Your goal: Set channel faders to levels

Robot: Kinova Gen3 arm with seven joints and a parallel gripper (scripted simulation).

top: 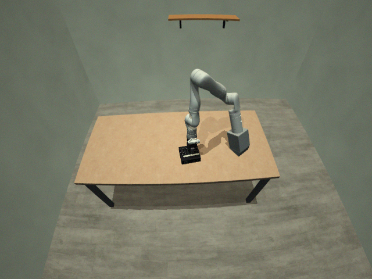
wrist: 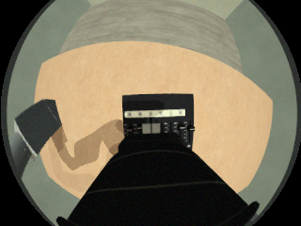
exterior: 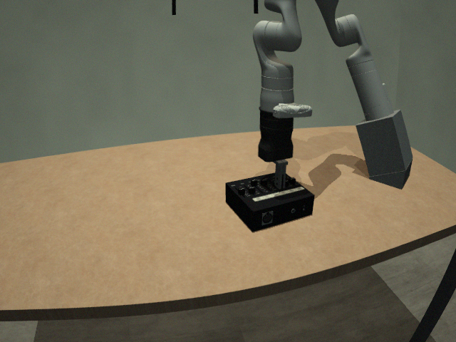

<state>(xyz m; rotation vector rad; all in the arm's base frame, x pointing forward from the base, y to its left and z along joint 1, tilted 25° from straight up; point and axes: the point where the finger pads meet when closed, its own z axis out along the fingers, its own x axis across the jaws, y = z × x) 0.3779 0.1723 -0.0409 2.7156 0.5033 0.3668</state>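
The black lighting desk (exterior: 269, 200) stands flat on the table near its middle, with a pale tape strip (exterior: 278, 194) along its top and several small fader caps behind the strip. It also shows in the top view (top: 189, 154) and in the wrist view (wrist: 157, 116). My gripper (exterior: 280, 185) points straight down, fingers shut together, with the tips down among the faders just behind the tape strip. I cannot tell which fader they touch. In the wrist view the gripper body hides the near part of the desk. The writing on the tape is too small to read.
The arm's grey base block (exterior: 385, 149) stands on the table to the right of the desk. A wooden shelf (top: 203, 17) hangs high on the back wall.
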